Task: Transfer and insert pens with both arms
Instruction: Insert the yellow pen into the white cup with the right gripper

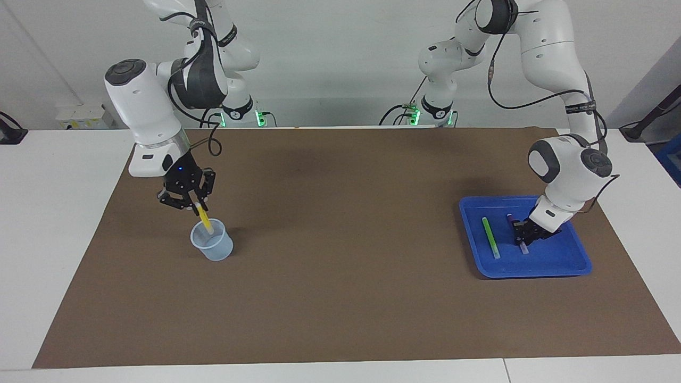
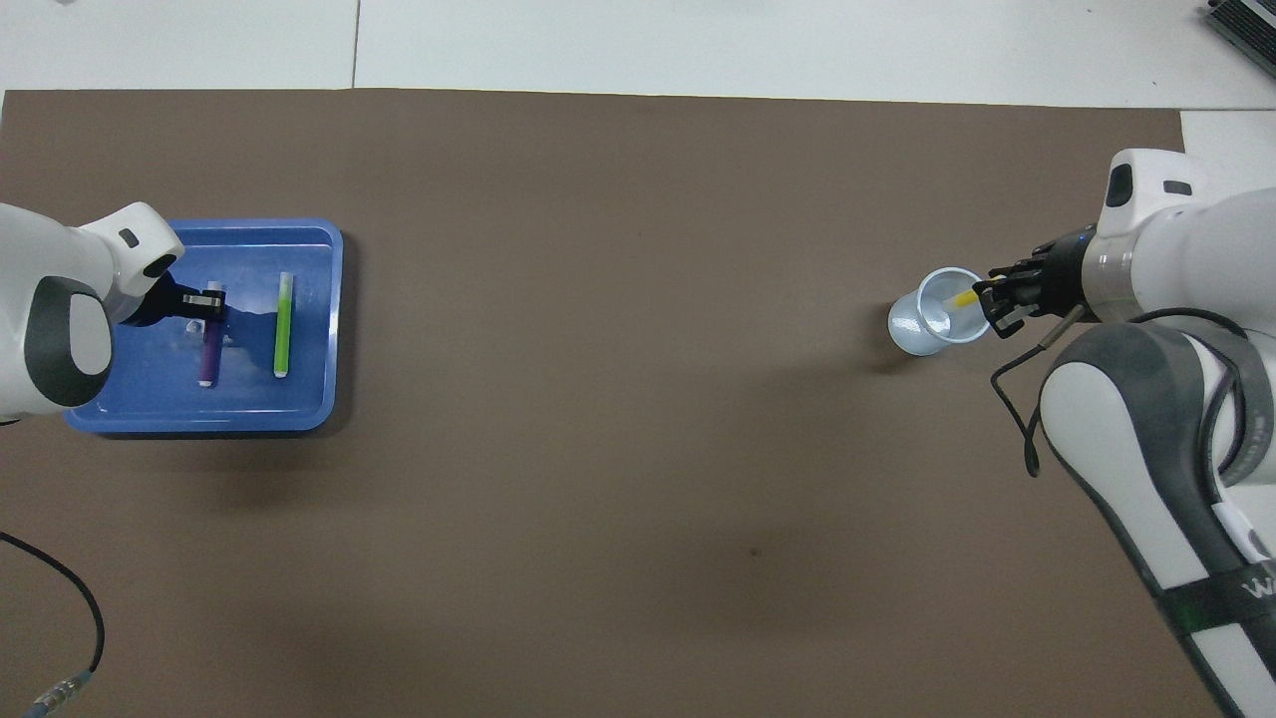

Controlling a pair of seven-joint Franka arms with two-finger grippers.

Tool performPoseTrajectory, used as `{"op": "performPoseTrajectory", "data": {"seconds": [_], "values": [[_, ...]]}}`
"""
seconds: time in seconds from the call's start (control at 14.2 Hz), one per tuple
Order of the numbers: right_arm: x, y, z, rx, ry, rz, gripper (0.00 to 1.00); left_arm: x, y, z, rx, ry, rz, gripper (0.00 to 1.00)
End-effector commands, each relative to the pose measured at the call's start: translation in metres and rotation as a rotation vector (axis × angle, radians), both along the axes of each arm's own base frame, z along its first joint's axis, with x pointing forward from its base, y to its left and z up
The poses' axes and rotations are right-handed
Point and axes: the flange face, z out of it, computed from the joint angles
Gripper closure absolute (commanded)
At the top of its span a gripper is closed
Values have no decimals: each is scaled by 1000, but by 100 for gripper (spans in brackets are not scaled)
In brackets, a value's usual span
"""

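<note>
The yellow pen (image 1: 204, 219) (image 2: 964, 298) hangs slanted from my right gripper (image 1: 197, 205) (image 2: 983, 297), which is shut on its upper end. The pen's lower end is inside the pale blue cup (image 1: 213, 248) (image 2: 919, 331). At the left arm's end of the table, the purple pen (image 1: 510, 217) (image 2: 209, 357) and the green pen (image 1: 490, 238) (image 2: 284, 324) lie side by side in the blue tray (image 1: 558, 261) (image 2: 150, 404). My left gripper (image 1: 523, 238) (image 2: 212, 302) is down in the tray, closing on the purple pen near its whitish end.
A brown mat (image 1: 346, 239) covers most of the white table. The green-lit bases (image 1: 242, 114) of my two white arms stand at the robots' edge. A black cable (image 2: 70, 618) hangs from the left arm, above the mat.
</note>
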Motion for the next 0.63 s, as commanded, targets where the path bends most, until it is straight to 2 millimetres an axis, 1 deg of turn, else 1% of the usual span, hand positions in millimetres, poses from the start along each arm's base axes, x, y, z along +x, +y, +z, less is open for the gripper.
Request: {"op": "performPoseTrajectory", "data": {"seconds": [0.0,0.14,0.21,0.28,0.35,0.42,0.49,0.56], "values": [[-4,-3,-11,-31,3,50,100,-4,-1,-3,14,-10,-11,91],[-7,-4,-21,-33,21,57,100,-5,-1,-4,14,-7,-12,91],[-7,-3,-21,-34,20,66,100,-5,-1,-4,14,-6,-12,93],[-7,-2,-21,-34,20,66,97,-5,0,-4,13,-3,-10,100],[-7,-2,-21,-33,21,65,58,-4,1,-2,12,-3,-7,100],[-6,-2,-21,-33,15,63,23,-3,5,0,11,-6,-2,100],[-7,-4,-24,-31,22,48,0,-3,8,1,11,-8,3,100],[-6,-9,-23,-31,17,40,0,-3,9,1,11,-9,6,100]]}}
